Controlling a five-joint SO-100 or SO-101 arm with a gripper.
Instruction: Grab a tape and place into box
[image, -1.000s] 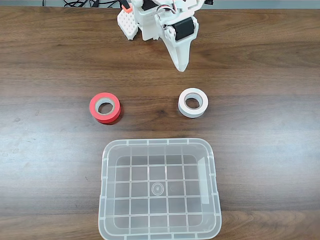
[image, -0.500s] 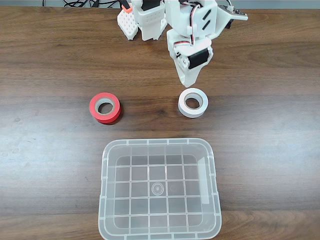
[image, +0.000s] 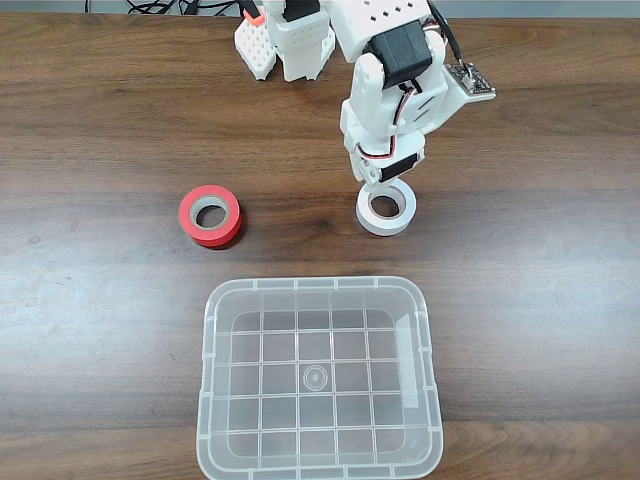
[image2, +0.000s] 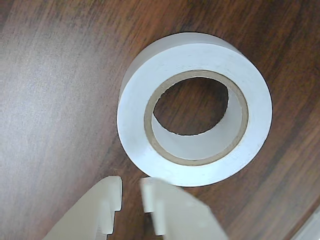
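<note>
Box: clear box (image: 318, 375) with a grid bottom, near edge cut off, nothing inside.
Tape: white tape (image2: 195, 107) with a pale core, flat on the worktop (image: 100, 300), outside the box.
Gripper: gripper (image2: 131, 200) fingertips slightly apart, just beside the tape's rim.
Hidden: arm covers the tape's far edge in the fixed view.

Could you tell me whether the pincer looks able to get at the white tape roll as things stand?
Probably yes. The pincer hangs right at the rim of the white tape roll, its fingers only slightly parted, and nothing lies between them. The red roll and the box sit well apart.
</note>
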